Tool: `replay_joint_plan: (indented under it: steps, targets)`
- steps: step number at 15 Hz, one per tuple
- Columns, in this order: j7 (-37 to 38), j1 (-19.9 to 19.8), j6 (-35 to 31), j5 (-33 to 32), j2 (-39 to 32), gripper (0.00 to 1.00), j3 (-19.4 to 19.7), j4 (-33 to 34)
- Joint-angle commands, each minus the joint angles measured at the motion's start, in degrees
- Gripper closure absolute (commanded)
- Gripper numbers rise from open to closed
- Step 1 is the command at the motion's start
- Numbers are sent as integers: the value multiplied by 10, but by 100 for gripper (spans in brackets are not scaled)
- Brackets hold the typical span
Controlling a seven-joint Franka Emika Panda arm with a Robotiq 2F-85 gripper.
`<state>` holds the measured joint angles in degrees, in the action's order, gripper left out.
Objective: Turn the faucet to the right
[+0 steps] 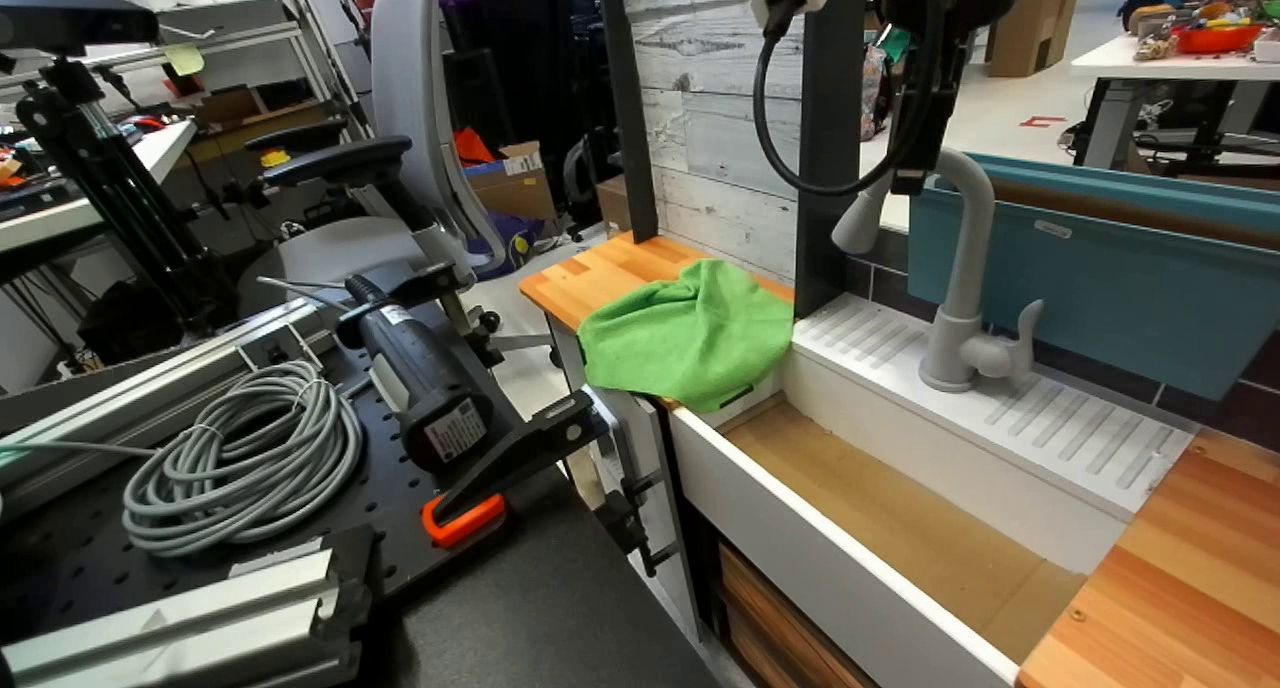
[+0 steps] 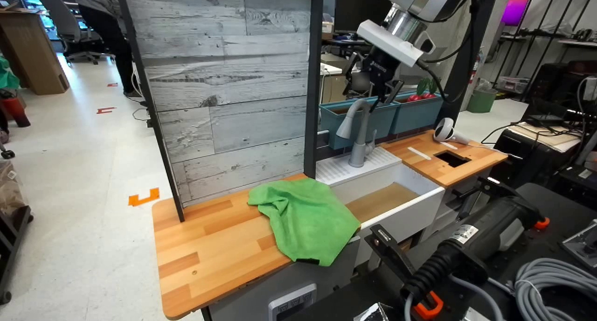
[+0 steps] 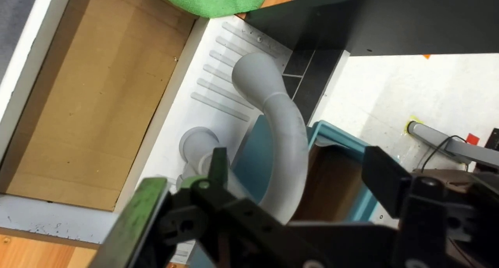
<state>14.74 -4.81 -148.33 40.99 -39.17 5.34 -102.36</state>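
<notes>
The grey gooseneck faucet (image 1: 972, 233) stands on the white ribbed ledge behind the sink; it also shows in an exterior view (image 2: 361, 136). Its spout end hangs over the ledge, turned toward the dark post, not over the basin. Its side lever (image 1: 1022, 340) sits low on the base. My gripper (image 2: 361, 99) is above the faucet, pointing down, near the top of the arch. In the wrist view my gripper (image 3: 296, 159) is open, and the spout (image 3: 290, 143) passes between the fingers with gaps at both sides. Whether a finger touches it I cannot tell.
Teal planters (image 1: 1100, 278) stand right behind the faucet. A dark post (image 1: 828, 148) and a wood-pattern panel rise beside it. The sink basin (image 1: 880, 488) is in front. A green cloth (image 1: 690, 338) drapes over the counter's edge. A black cable (image 1: 765, 118) hangs from the arm.
</notes>
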Motion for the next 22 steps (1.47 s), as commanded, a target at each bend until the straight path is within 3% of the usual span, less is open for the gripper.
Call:
replay_joint_plan:
  steps: [1, 8, 12, 22]
  targets:
    - [30, -5, 12, -38, -22, 44, -4, 31]
    - [37, -12, 43, -87, -1, 97, -8, 8]
    - [22, -15, 100, -141, 23, 94, 3, -8]
    - [27, 4, 223, -343, 36, 94, 59, 41]
